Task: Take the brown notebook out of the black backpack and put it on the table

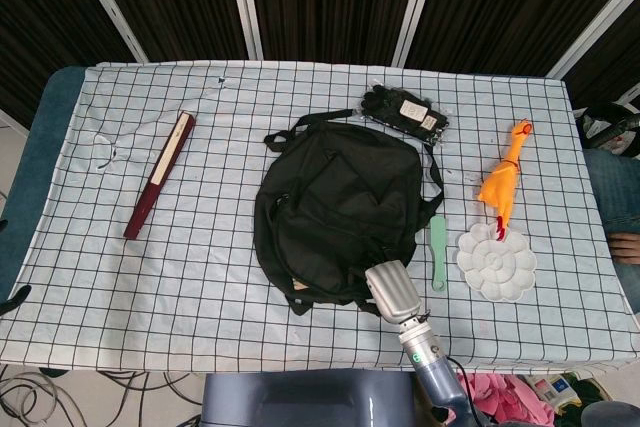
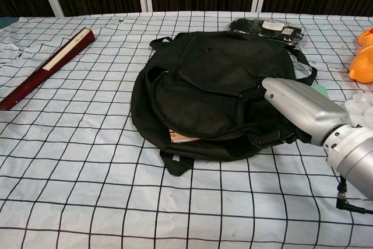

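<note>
The black backpack [image 1: 340,207] [image 2: 215,86] lies flat in the middle of the checked table [image 1: 150,287], its opening facing the near edge. A tan corner of the brown notebook [image 1: 298,286] [image 2: 184,137] peeks out of that opening at the near left. My right hand [image 1: 392,292] [image 2: 297,112], silver-backed, rests against the backpack's near right edge. Its fingers reach into the dark fabric and are hidden, so I cannot tell whether they grip anything. The left hand just shows at the left edge of the head view.
A long dark red closed fan [image 1: 160,175] [image 2: 46,67] lies at the left. Behind the backpack sits a black packet [image 1: 405,112] [image 2: 268,29]. To the right are a yellow rubber chicken [image 1: 505,182], a white palette [image 1: 496,262] and a green spatula [image 1: 438,252].
</note>
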You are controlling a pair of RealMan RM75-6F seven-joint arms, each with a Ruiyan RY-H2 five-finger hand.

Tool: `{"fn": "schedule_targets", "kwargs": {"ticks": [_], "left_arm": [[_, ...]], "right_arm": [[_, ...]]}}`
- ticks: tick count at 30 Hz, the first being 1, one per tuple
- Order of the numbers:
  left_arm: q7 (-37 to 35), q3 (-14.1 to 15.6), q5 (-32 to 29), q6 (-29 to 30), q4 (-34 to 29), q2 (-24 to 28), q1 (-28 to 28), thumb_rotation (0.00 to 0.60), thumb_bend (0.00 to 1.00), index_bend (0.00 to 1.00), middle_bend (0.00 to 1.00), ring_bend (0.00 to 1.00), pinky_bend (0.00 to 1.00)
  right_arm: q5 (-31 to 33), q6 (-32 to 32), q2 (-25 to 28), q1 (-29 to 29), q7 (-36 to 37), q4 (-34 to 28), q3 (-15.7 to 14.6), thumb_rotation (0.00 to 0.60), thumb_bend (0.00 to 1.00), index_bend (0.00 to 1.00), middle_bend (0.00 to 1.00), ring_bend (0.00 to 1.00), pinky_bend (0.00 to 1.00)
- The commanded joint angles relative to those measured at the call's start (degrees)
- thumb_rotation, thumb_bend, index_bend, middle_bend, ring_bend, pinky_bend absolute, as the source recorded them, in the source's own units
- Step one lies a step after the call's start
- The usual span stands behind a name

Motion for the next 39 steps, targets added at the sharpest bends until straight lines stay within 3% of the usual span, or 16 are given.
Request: {"fn": "schedule_targets", "kwargs": {"ticks": [1, 17, 25, 30, 33, 39], "left_arm": [[0.06, 0.04, 0.00, -0.09, -0.03, 0.02, -0.03, 0.600, 0.02, 0.12, 0.13, 0.00, 0.00], [0.13, 0.98, 1.05, -1.10, -0.36, -0.02, -0.38, 0.600, 0.02, 0.12, 0.13, 0.00, 0.00], [1.12, 2.39, 2.56, -2.58, -1.14, -0.34, -0.95, 0.600, 0.02, 0.12, 0.13, 0.00, 0.00], [1.44, 3.45, 3.95, -4.34, -1.13, -0.81, -1.84, 0.600, 0.02, 0.12, 0.14, 0.00, 0.00], [-0.85, 5.24, 7.59, -7.42, -0.46, -1.44, -4.00, 0.600, 0.02, 0.13, 0.15, 0.00, 0.00], [-3.84, 5.34, 10.48, -11.75, 1.30, -3.55, -8.18, 0.600, 0.02, 0.14, 0.18, 0.00, 0.00]], "right_arm": [[0.02, -0.04, 0.05, 0.03, 0.05, -0.06, 0.01, 0.600, 0.50, 0.63, 0.51, 0.29, 0.09], [-0.10, -0.22, 0.73, 0.90, 0.90, 0.06, 1.17, 0.600, 0.50, 0.63, 0.51, 0.29, 0.09], [1.90, -4.45, 5.09, 3.06, 1.85, -4.76, 2.89, 0.600, 0.50, 0.63, 0.51, 0.29, 0.09], [4.94, -8.36, 8.13, 6.26, 1.51, -7.00, 7.26, 0.600, 0.50, 0.63, 0.52, 0.30, 0.09], [11.52, -14.24, 10.79, 10.60, 3.06, -7.40, 14.06, 0.600, 0.50, 0.64, 0.52, 0.31, 0.09], [20.62, -20.78, 13.33, 16.16, 2.93, -3.35, 20.27, 0.600, 0.50, 0.65, 0.53, 0.32, 0.09]]}}
